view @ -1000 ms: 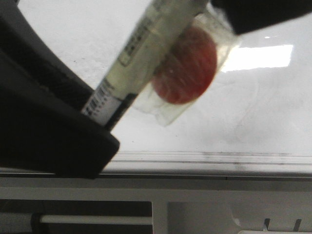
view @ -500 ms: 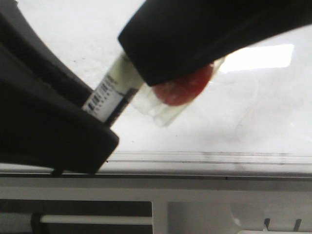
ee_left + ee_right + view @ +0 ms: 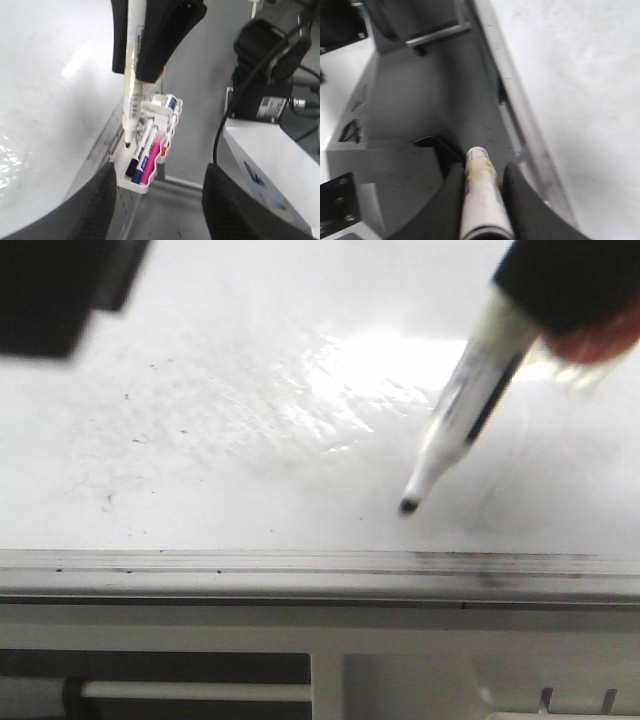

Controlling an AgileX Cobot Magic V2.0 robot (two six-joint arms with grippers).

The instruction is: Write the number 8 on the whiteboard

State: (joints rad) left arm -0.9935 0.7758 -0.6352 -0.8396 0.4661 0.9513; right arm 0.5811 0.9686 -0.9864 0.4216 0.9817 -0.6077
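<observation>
Right hand (image 3: 482, 200) is squeezing the marker (image 3: 465, 410) | left hand (image 3: 160, 207) is gaping, empty | tip is hovering near the whiteboard (image 3: 220, 420) rail | no 8 showing yet, all drawing left

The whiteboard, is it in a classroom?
More likely a robot lab. The whiteboard stands upright, an end effector holds a marker in front of it, and a tray of markers sits beside cabled equipment.

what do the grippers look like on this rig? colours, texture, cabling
Both are matte black. The left gripper has broad rounded fingers with a fine dimpled grip texture. The right gripper has smooth dark curved fingers. No markings or sleeves are visible on either.
</observation>
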